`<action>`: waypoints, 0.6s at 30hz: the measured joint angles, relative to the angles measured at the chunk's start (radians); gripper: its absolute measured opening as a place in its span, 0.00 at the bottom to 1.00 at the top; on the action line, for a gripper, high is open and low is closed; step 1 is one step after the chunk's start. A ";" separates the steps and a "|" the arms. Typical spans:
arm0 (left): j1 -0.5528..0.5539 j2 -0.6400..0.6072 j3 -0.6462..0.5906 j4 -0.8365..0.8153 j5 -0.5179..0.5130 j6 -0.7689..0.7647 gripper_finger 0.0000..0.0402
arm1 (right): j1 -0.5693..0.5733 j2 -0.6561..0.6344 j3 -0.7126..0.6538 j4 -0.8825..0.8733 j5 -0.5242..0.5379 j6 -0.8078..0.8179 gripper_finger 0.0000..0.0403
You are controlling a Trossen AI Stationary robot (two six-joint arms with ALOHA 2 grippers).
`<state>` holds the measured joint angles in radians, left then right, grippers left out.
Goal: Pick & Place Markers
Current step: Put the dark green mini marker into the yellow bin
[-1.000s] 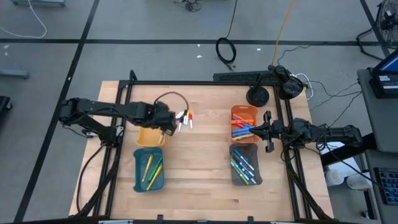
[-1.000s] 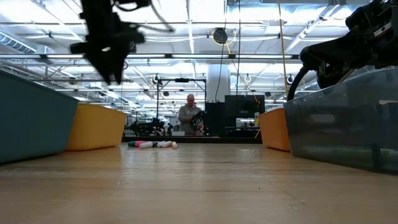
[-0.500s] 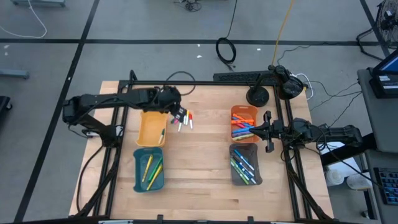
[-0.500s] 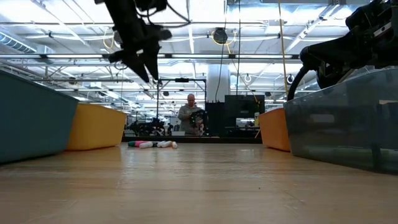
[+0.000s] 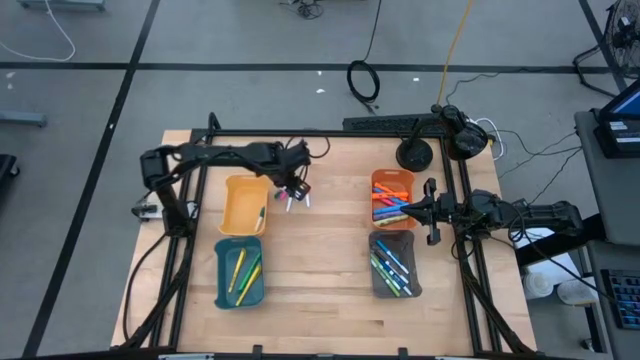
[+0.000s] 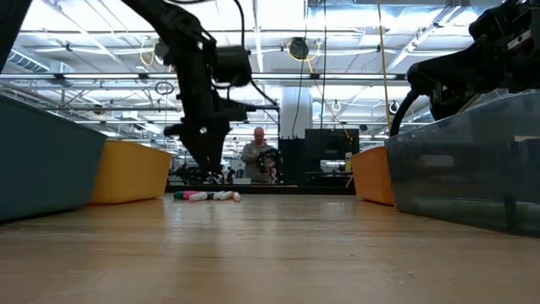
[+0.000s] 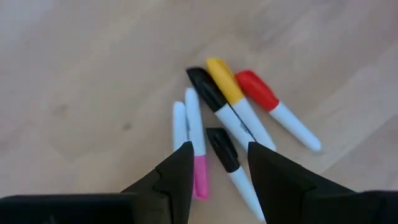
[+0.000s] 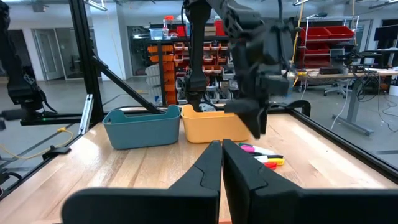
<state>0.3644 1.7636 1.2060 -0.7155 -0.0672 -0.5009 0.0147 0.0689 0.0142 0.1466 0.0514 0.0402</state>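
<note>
No brand or label can be read; faint print is seen on one marker barrel in the left wrist view, too small to make out.

Five loose markers (image 7: 227, 118) are counted on the bare wood of the bench (image 5: 320, 270), toward its far edge, just beside the yellow tray (image 5: 243, 205): one yellow-capped (image 7: 224, 79), one red-capped (image 7: 256, 89), two black-capped (image 7: 207, 88), one pink-capped (image 7: 199, 177), all white-bodied. A further white barrel is seen beside the pink one; its cap is hidden.

The left gripper (image 7: 217, 168) hangs directly over this cluster, fingers (image 7: 180, 168) apart, nothing between them. In the low view its tips (image 6: 208, 173) are just above the markers (image 6: 207, 196).

Four trays are counted. The yellow tray holds one marker as far as can be told. The teal tray (image 5: 240, 272), at the near left, holds several yellow and green ones. The orange tray (image 5: 392, 198) and the grey tray (image 5: 395, 265), along the right edge, each hold a mixed heap; exact counts cannot be told.

The right gripper (image 8: 221, 152) is parked at the right edge beside the orange and grey trays, fingers pressed together, empty.
</note>
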 joint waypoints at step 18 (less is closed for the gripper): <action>0.016 0.095 0.000 0.009 -0.008 0.029 0.39 | 0.000 0.000 0.000 0.000 0.000 0.000 0.01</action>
<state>0.3807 1.8587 1.2057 -0.7063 -0.0754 -0.4721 0.0151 0.0689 0.0143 0.1463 0.0513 0.0399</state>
